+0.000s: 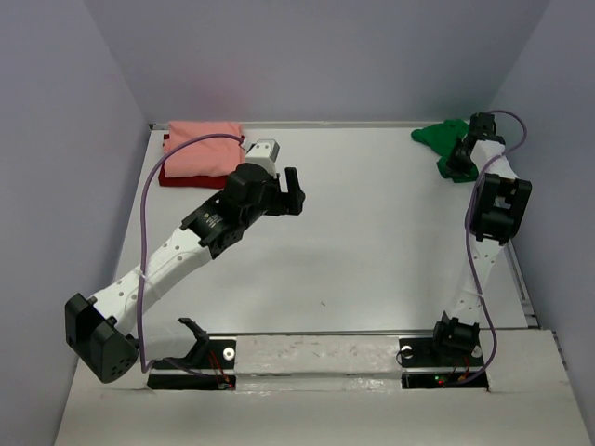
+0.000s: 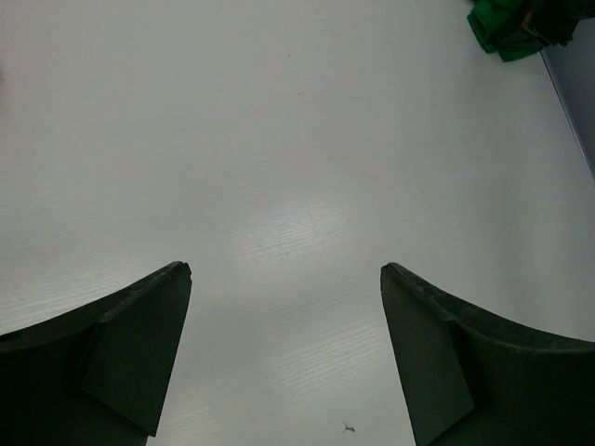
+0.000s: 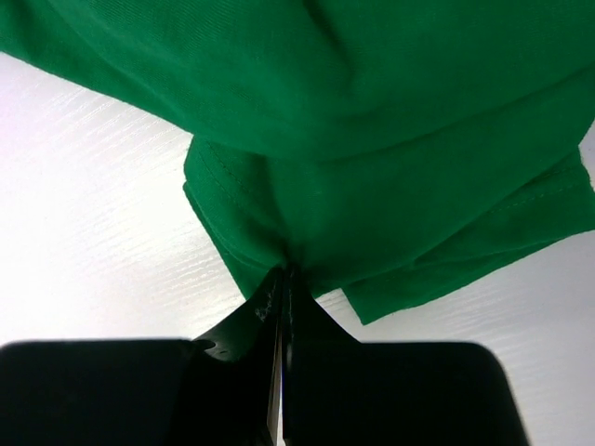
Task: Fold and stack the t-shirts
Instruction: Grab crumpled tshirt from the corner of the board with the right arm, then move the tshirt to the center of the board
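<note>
At the tips of the right hand, pressed together on a hem fold of the green t-shirt bunched just ahead on the bench, so slight a pinch may slip when pulled.

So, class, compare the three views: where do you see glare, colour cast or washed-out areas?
Top external: even light, soft shadows, a pink cast on the back wall above the pink t-shirt. Left wrist: a glare patch on the table; the left claw is near-black. Right wrist: the table washes out white, the green t-shirt is crisp.
</note>
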Available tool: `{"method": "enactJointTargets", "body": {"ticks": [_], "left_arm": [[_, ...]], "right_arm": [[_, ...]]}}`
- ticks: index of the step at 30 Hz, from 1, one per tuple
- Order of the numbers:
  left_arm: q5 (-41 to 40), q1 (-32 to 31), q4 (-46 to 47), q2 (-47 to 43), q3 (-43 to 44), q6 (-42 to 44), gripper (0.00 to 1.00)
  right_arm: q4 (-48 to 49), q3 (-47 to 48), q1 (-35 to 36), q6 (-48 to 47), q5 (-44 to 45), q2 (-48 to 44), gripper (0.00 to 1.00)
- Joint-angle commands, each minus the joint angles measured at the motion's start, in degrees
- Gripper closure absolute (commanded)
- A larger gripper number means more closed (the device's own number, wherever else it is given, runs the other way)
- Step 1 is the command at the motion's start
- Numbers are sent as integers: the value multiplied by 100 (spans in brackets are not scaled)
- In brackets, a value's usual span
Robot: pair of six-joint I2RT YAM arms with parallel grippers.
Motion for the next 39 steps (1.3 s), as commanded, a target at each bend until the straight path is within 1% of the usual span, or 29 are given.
{"method": "enactJointTargets", "body": {"ticks": [1,5,6,7,8,10,12,13,14,16,17,19,21,24,25,27,29,31,32,35,36,37,38,39], "left_arm": [[-113,41,266,-105,-103,25,8],[-517,181,337,-9,-332,-221,8],[-578,303,346,26,-341,-265,7],[-657,383,311,79,-289,-300,7],[-989,471,215,253,-201,-362,7],[-1298,673,-110,456,-8,-494,7],[-1475,1049,-269,789,317,-503,7],[-1432,1191,-339,878,510,-407,7],[-1405,1497,-392,1088,599,-398,7],[-1248,1806,-672,1291,871,-301,7],[-1229,1921,-752,1370,1150,-275,7],[-1431,2202,-753,1441,1302,-187,7],[-1729,2456,-674,1407,1390,-81,7],[-1801,2642,-735,1371,1470,-46,7],[-1774,2677,-674,1336,1348,-20,7],[-1826,2687,-586,1196,1216,-19,7],[-1827,2687,-498,1090,979,-2,7],[-1827,2695,-419,923,855,42,7],[-1870,2687,-384,836,759,42,8],[-1941,2687,-331,765,644,86,7],[-2072,2687,-348,765,644,103,7],[-2238,2695,-357,782,652,138,7],[-2336,2695,-392,800,661,130,7],[-2467,2704,-392,843,661,121,7]], "right_arm": [[32,195,46,-176,-93,-462,100],[-74,652,151,-212,-93,-778,100],[-117,775,221,-203,-84,-891,100],[-187,1098,222,-212,-119,-919,100],[-449,1336,222,-229,-154,-902,100],[-740,1802,274,-273,-172,-849,100],[-987,2224,274,-326,-277,-831,100],[-1014,2235,274,-335,-295,-875,100],[-1006,2200,274,-335,-356,-997,100],[-1014,2165,274,-300,-488,-1112,100],[-1014,2156,274,-274,-610,-1156,100],[-1041,2208,345,-203,-839,-1288,100],[-1119,2374,634,-255,-954,-1410,100],[-1146,2525,1195,-413,-876,-1647,100],[-1146,2595,1345,-501,-797,-1857,100],[-1172,2709,1687,-589,-578,-2078,100],[-1277,2972,1838,-625,-523,-2402,100],[-1243,2921,2040,-660,-532,-2728,100],[-1199,2825,2197,-738,-524,-3069,100],[-1251,2798,2505,-862,-445,-3493,100],[-1295,2806,2655,-932,-236,-3773,100],[-1296,2806,2995,-1072,132,-4045,100],[-1313,2893,3286,-1212,310,-4161,100],[-1339,2964,3402,-1222,503,-4327,100]]}}
